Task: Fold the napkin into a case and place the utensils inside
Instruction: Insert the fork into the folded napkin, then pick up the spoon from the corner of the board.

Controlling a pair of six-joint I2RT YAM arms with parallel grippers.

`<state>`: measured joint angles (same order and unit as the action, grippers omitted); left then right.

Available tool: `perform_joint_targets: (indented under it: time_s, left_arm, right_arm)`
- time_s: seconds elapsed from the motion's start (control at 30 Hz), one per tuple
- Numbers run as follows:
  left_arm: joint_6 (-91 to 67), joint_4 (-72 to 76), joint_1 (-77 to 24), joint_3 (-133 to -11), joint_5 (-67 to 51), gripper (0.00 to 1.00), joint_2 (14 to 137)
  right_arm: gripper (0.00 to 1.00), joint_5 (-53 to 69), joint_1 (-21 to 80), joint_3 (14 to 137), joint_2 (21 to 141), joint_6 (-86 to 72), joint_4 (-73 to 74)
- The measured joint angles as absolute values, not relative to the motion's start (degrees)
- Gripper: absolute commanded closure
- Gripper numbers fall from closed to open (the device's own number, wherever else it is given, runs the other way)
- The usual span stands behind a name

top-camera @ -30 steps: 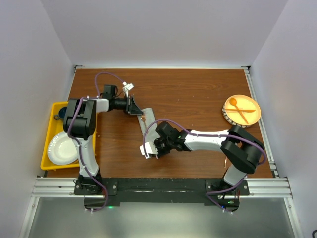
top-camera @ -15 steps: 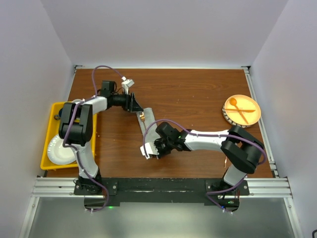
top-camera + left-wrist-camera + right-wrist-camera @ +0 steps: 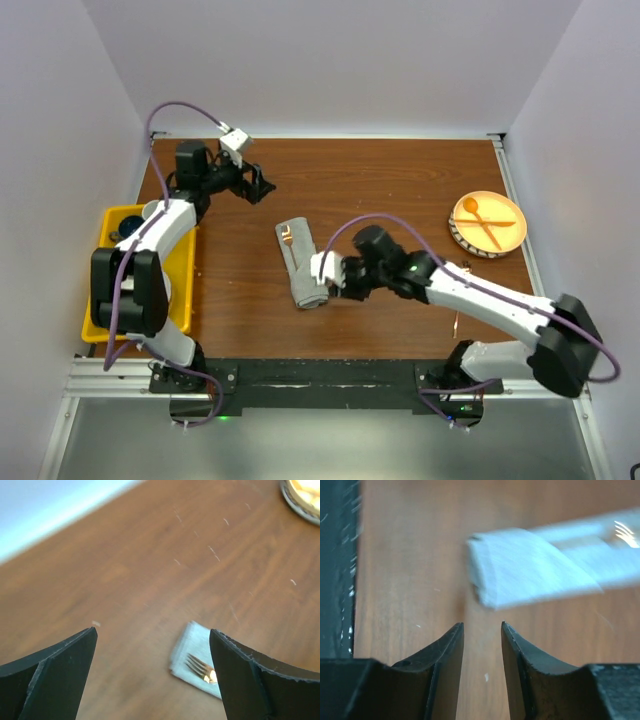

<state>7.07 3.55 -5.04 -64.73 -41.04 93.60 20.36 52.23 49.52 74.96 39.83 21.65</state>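
Two robot arms reach over a brown wooden table [image 3: 400,190]. A grey folded napkin [image 3: 303,265] lies near the middle of the table as a narrow, layered strip, running from far to near with its near end angled slightly right. The shiny copper tines of a fork [image 3: 288,235] lie on top of the cloth near its far end; part of the fork's handle shows too.

The left gripper [image 3: 258,185] hangs over the far left part of the table, well apart from the napkin. In the left wrist view its fingers [image 3: 55,675] stand wide apart with bare wood between them, and the napkin's far end and the fork tines show in the gap, near the right finger.

The right gripper [image 3: 335,283] sits just right of the napkin's near end. The right wrist view shows its fingers [image 3: 445,655] with a narrow gap, holding nothing, and the blurred napkin end lying just ahead of the tips without touching them.

An orange plate [image 3: 488,222] carrying an orange spoon and fork rests at the far right edge. A yellow tray [image 3: 105,245] sits at the left edge, partly covered by the left arm.
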Motion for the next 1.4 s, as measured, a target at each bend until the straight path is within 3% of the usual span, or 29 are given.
perform_joint_targets:
  time_s: [0.03, 0.3, 0.43, 0.57, 0.7, 0.9, 1.2, 1.4]
  left_arm:
    - [6.94, 5.1, -4.54, -64.36, -40.16, 0.0, 92.47]
    - [-0.12, 18.76, -3.42, -60.71, -34.76, 0.0, 87.92]
    - [-3.99, 21.43, -3.4, -60.2, -34.39, 0.0, 87.94]
    - [-5.13, 22.17, -3.38, -60.38, -36.86, 0.0, 88.05]
    - [-4.23, 21.17, -3.36, -61.12, -41.71, 0.0, 88.38]
    - [-2.96, 19.92, -3.29, -62.78, -47.97, 0.0, 89.6]
    - [-3.75, 17.89, -3.27, -66.02, -53.19, 0.0, 94.15]
    - [-4.05, 17.78, -3.22, -67.42, -54.81, 0.0, 95.66]
  right_arm:
    - [0.49, 18.35, 50.54, 49.58, 72.31, 36.14, 22.11]
    - [0.37, -2.59, 26.35, 51.7, 63.05, 9.39, 28.4]
    - [0.49, -9.23, 20.08, 51.77, 63.05, 1.28, 34.92]
    - [0.46, -9.34, 12.27, 53.78, 64.97, 0.12, 39.2]
    - [0.41, -0.14, 1.87, 60.16, 72.44, 8.71, 44.21]
    - [0.47, 12.8, -10.2, 66.52, 82.17, 32.08, 54.08]
    - [0.56, 19.27, -12.49, 80.93, 101.69, 66.24, 68.6]
    - [0.58, 17.85, -12.36, 83.02, 108.55, 78.11, 72.18]
